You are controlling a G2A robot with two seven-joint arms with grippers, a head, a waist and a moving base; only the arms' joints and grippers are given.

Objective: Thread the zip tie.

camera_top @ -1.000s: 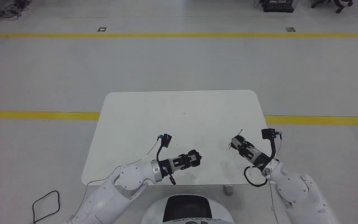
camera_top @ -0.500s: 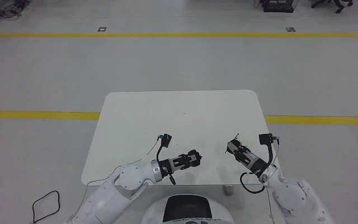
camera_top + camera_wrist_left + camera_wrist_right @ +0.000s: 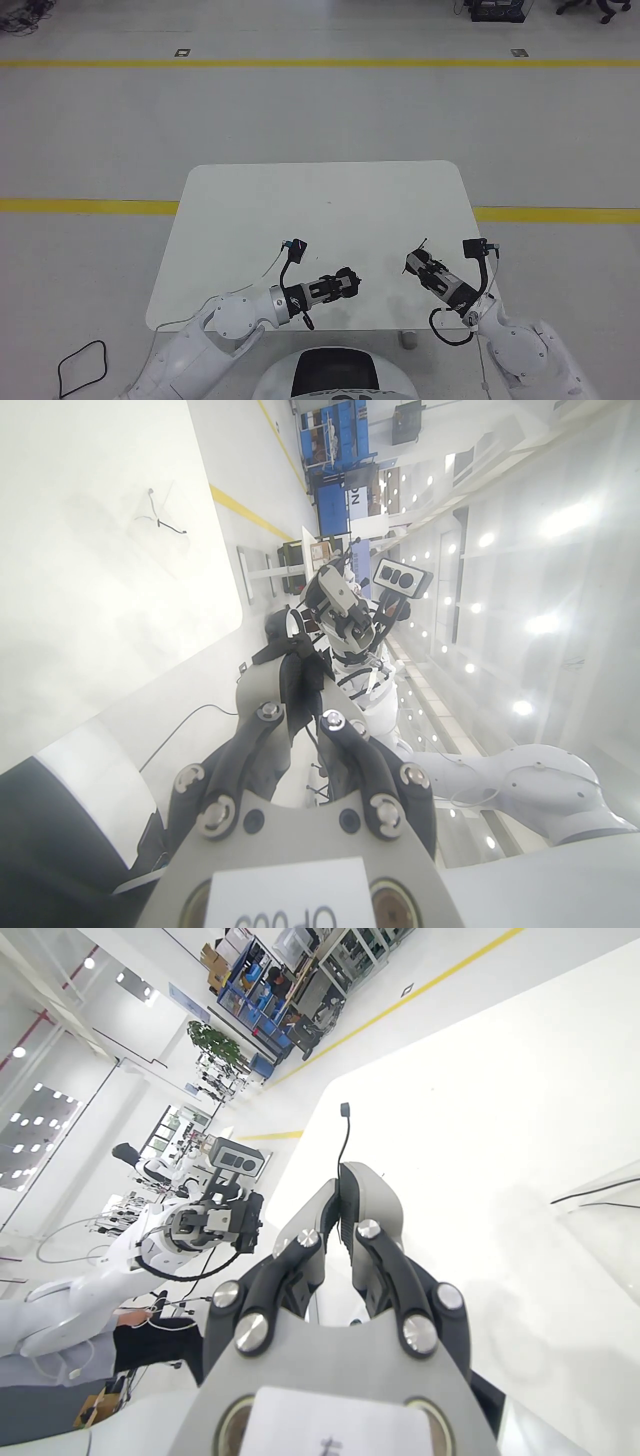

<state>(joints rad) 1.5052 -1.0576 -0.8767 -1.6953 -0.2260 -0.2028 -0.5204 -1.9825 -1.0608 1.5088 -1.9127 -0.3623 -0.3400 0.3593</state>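
My right gripper is shut on a thin black zip tie above the white table, near its front right. The tie's strap rises out of the pinched fingertips and ends in its small square head, which stands free in the air. From above, the tie shows as a short dark line over the gripper. My left gripper hovers near the front edge, a short gap left of the right one and pointing at it. Its dark pads are pressed together, and I cannot tell whether anything is between them.
A flat clear plastic piece with thin black strands lies on the table beneath the right gripper; the right wrist view catches its edge. The table's rounded corners and front edge are close to both arms.
The right gripper with the zip tie has shifted a little left, toward the left gripper, then held still. The left arm has not moved.
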